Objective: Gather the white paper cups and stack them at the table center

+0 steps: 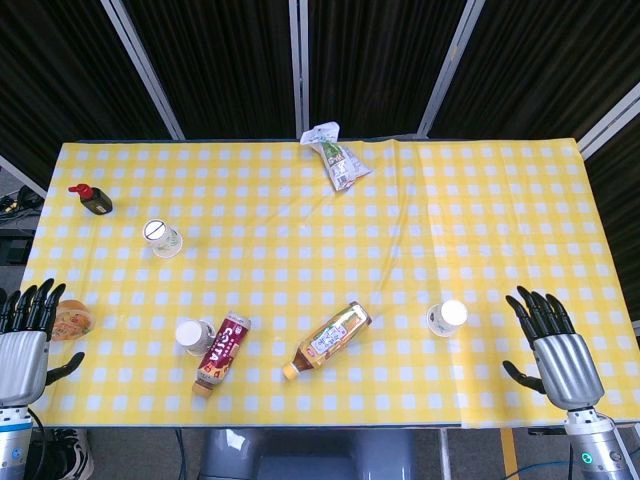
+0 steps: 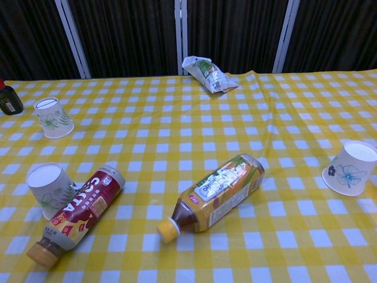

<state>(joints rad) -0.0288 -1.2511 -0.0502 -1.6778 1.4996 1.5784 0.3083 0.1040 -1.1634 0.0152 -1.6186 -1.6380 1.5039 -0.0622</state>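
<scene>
Left hand (image 1: pixel 22 340) at the near-left corner of the desk (image 1: pixel 480 200): released, fingers spread upward, holding nothing. Just beside its fingertips, a small orange-lidded tub (image 1: pixel 73 321) at the desk's left edge.

Right hand (image 1: pixel 558 350) at the near-right corner: likewise released, fingers apart, nothing in it. Neither hand shows in the chest view.

Three white paper cups, all standing upside down, well apart:
- right cup (image 1: pixel 446 318), nearest the right hand, flower print visible in the chest view (image 2: pixel 350 168);
- near-left cup (image 1: pixel 194 336) (image 2: pixel 50 188), touching the red bottle (image 1: pixel 221 353) (image 2: pixel 78 215) that lies beside it;
- far-left cup (image 1: pixel 162 238) (image 2: pixel 52 117), on the left side, further back.

Yellow bottle (image 1: pixel 328 340) (image 2: pixel 215 194) lies on its side near the front middle, cap toward the desk's near edge. Snack bag (image 1: pixel 334 155) (image 2: pixel 210 73) at the far edge, centre. Small dark bottle with red cap (image 1: pixel 92 199) (image 2: pixel 8 99) at the far left.
</scene>
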